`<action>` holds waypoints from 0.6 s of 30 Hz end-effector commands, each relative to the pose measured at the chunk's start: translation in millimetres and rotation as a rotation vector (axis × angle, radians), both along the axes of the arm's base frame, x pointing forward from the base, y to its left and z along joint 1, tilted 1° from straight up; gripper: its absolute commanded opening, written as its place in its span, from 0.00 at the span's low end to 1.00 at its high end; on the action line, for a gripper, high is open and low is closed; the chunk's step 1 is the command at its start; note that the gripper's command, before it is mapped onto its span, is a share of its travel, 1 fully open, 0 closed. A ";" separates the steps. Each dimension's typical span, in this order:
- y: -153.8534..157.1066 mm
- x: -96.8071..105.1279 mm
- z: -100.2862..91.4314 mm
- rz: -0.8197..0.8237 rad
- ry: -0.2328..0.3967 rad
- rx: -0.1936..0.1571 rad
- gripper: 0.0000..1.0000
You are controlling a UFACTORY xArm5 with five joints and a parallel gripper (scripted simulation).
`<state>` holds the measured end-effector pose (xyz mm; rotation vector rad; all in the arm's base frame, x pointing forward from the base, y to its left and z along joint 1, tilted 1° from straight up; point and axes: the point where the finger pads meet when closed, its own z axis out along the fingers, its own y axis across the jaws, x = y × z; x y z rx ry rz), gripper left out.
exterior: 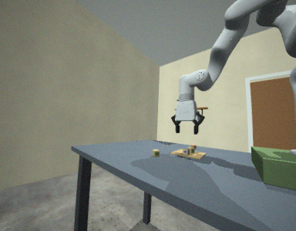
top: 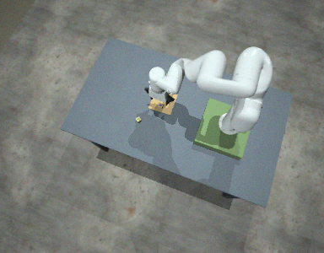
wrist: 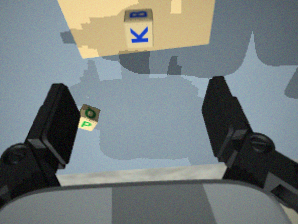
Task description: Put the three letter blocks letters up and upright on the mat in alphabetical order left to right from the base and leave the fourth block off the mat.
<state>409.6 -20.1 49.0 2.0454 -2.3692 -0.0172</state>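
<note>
The blue-lettered block [wrist: 137,30] sits flat on the tan mat [wrist: 180,25], near the mat's edge in the wrist view; one face reads K and the adjoining face B, and from this angle I cannot say for certain which of the two is uppermost. In the exterior view a small cluster of blocks [exterior: 191,149] stands on the mat, too small to read. A green-lettered block [wrist: 89,118] lies off the mat on the grey counter [top: 111,84], well apart from the mat's edge; it shows a P on one face and an O on another, and sits turned at an angle to the mat. In the top view it appears as a small yellow-green speck beside the mat's corner.

The pincer [wrist: 140,125] hangs well above the counter, its two black fingers spread fully apart with nothing between them. It points down over the mat. The white arm [top: 213,76] reaches across from a green base block [top: 204,141] on the counter's right side, casting a broad shadow on the surface.
</note>
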 end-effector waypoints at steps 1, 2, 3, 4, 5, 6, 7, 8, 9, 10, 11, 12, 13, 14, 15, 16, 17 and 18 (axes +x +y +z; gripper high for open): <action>-0.1 1.4 1.3 0.000 -0.004 0.000 1.00; -0.1 1.4 1.3 0.000 -0.004 0.000 1.00; -0.1 1.4 1.3 0.000 -0.004 0.000 1.00; -0.1 1.4 1.3 0.000 -0.004 0.000 1.00; -0.1 1.4 1.3 0.000 -0.004 0.000 1.00; -0.1 1.4 1.3 0.000 -0.004 0.000 1.00; -0.1 1.4 1.3 0.000 -0.004 0.000 1.00; -0.1 1.4 1.3 0.000 -0.004 0.000 1.00; -0.1 1.4 1.3 0.000 -0.004 0.000 1.00; -0.1 1.4 1.2 0.000 -0.004 0.000 1.00; -0.2 1.3 0.8 0.000 -0.004 0.000 1.00; -0.5 1.0 -0.2 0.000 -0.004 0.000 1.00; -0.8 0.6 -1.6 0.000 -0.004 0.000 1.00; -1.2 0.2 -3.1 0.000 -0.004 0.000 1.00; -1.6 -0.2 -4.5 0.000 -0.004 0.000 1.00; -1.8 -0.4 -5.5 0.000 -0.004 0.000 1.00; -1.9 -0.6 -6.0 0.000 -0.004 0.000 1.00; -1.9 -0.6 -6.0 0.000 -0.004 0.000 1.00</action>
